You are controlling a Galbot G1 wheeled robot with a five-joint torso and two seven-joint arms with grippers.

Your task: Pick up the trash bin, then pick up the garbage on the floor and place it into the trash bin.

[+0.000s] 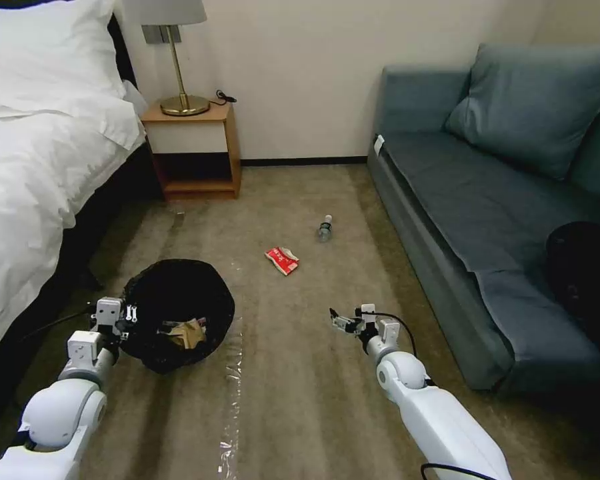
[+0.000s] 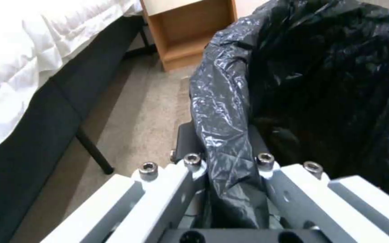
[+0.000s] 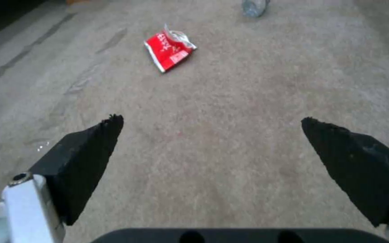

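Head view, trash bin [image 1: 178, 313]: black-lined; your left gripper [image 2: 224, 158] pinches its left rim; crumpled brown paper bag [image 1: 188, 333] inside.
Right gripper [image 3: 212, 148]: your fingers spread wide, hovering over carpet [image 1: 300, 400].
Red-and-white packet [image 3: 170, 51]: on carpet, well ahead of your right gripper.
Bottle [image 1: 325, 229]: clear, farther beyond the packet.

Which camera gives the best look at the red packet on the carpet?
The right wrist view: the red packet lies large and unblocked beyond the open right gripper. The head view shows it small, mid-carpet. The left wrist view looks at the bin's black bag.
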